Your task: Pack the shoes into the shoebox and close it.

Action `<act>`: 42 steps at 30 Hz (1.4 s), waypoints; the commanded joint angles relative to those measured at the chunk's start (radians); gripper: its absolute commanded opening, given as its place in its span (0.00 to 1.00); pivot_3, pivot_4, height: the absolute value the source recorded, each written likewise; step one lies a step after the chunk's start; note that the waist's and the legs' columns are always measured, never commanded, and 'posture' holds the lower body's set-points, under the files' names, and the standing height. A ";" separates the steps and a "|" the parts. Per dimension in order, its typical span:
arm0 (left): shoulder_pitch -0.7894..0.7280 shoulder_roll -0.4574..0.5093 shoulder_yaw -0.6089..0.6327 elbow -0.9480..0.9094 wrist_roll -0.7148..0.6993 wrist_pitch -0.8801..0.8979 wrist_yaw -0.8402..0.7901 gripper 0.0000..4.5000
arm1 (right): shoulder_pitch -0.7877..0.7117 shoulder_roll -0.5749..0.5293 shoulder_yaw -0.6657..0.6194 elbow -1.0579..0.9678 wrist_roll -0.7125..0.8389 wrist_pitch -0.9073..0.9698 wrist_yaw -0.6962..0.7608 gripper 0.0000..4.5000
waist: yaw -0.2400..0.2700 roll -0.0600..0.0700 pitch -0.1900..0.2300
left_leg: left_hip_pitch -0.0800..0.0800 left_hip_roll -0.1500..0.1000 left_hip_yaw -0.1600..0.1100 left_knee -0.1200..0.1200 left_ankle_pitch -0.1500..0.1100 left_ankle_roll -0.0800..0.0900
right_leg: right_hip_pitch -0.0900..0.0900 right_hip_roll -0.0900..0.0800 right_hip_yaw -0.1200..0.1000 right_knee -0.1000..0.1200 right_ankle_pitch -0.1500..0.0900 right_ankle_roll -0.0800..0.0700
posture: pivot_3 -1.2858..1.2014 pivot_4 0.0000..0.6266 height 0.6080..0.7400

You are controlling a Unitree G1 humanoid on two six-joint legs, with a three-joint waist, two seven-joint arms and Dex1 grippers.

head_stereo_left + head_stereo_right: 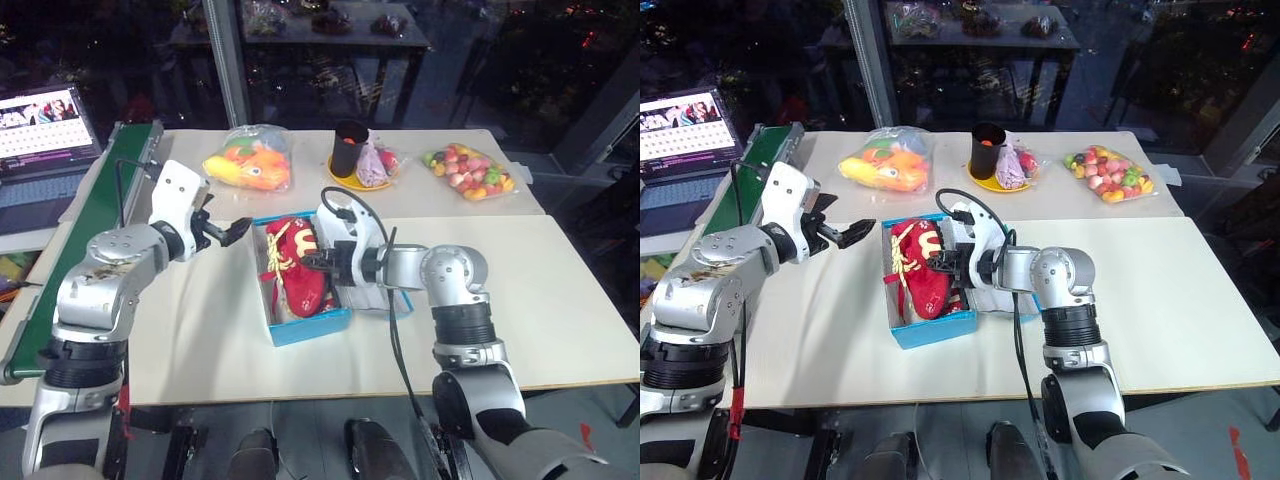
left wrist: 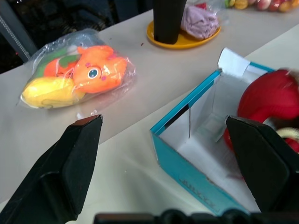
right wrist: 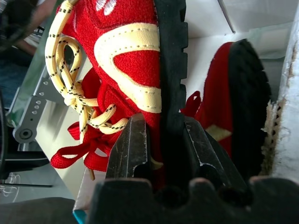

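The blue shoebox (image 1: 300,333) stands open at the middle of the table, with its lid (image 1: 404,302) lying flat to the right under my right forearm. One red shoe (image 1: 300,265) with cream laces stands on its side over the box, toe end down inside. My right gripper (image 3: 161,122) is shut on that shoe's sole edge. A second red shoe (image 3: 233,93) lies in the box beside it, sole facing the camera. My left gripper (image 1: 228,231) hovers open just left of the box's far corner, holding nothing.
Behind the box sit a bag with an orange toy fish (image 1: 250,165), a black cup on a yellow plate (image 1: 350,150) and a bag of colourful toy fruit (image 1: 470,172). A green conveyor strip (image 1: 100,210) and a laptop (image 1: 45,125) are at the left.
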 commanded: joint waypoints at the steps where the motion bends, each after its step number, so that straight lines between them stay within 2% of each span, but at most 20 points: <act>1: 0.012 0.002 0.037 -0.055 -0.001 0.004 0.012 1.00 | 0.054 -0.013 0.073 -0.006 -0.057 -0.009 0.021 0.09 | -0.001 0.000 0.000 | 0.000 0.000 0.000 0.000 0.000 0.000 | 0.000 0.000 0.000 0.000 0.000 0.000 | 0.52 0.24 0.95; 7: 0.037 -0.011 0.046 -0.084 -0.004 0.017 0.033 1.00 | 0.093 -0.135 0.275 -0.049 -0.160 -0.040 0.112 0.09 | 0.007 0.000 0.000 | 0.004 0.000 0.000 0.000 0.000 0.000 | 0.005 0.000 0.000 -0.001 -0.002 0.003 | 0.52 0.24 0.95; 14: 0.062 -0.018 0.047 -0.113 0.000 0.028 0.044 1.00 | 0.055 -0.240 0.507 -0.010 -0.303 -0.174 0.239 0.09 | 0.024 -0.001 -0.002 | 0.012 0.000 0.000 0.000 0.000 0.000 | 0.012 -0.001 0.000 -0.001 -0.005 0.008 | 0.52 0.24 0.95; 19: 0.077 -0.026 0.052 -0.141 -0.006 0.043 0.057 1.00 | 0.049 -0.289 0.588 0.078 -0.396 -0.276 0.329 0.09 | 0.025 -0.002 -0.005 | 0.021 0.000 0.000 0.000 0.000 0.000 | 0.023 0.000 0.000 -0.008 -0.005 0.009 | 0.52 0.24 0.95; 23: 0.084 -0.026 0.061 -0.151 -0.006 0.053 0.060 1.00 | 0.057 -0.395 0.662 0.158 -0.497 -0.387 0.423 0.09 | 0.032 -0.002 -0.011 | 0.021 -0.001 0.000 0.000 0.000 0.000 | 0.025 -0.001 0.000 -0.010 -0.004 0.010 | 0.52 0.24 0.95; 32: 0.062 -0.042 0.045 -0.134 0.000 0.052 0.057 1.00 | 0.048 -0.569 0.718 0.241 -0.650 -0.560 0.559 0.09 | 0.079 0.001 -0.017 | 0.021 -0.002 0.000 0.001 0.000 0.000 | 0.028 -0.002 0.000 -0.014 -0.011 0.006 | 0.52 0.24 0.95; 37: 0.051 -0.047 0.038 -0.120 0.003 0.046 0.052 1.00 | 0.046 -0.619 0.711 0.248 -0.705 -0.604 0.611 0.09 | 0.085 0.001 -0.017 | 0.021 -0.002 0.001 0.002 -0.001 -0.002 | 0.039 -0.004 0.000 -0.019 -0.014 0.008 | 0.52 0.24 0.95; 42: 0.037 -0.052 0.029 -0.105 0.007 0.040 0.047 1.00 | 0.026 -0.641 0.676 0.270 -0.738 -0.633 0.639 0.09 | 0.088 0.001 -0.018 | 0.020 -0.002 0.001 0.002 -0.001 -0.002 | 0.041 -0.004 0.000 -0.020 -0.015 0.010 | 0.52 0.24 0.95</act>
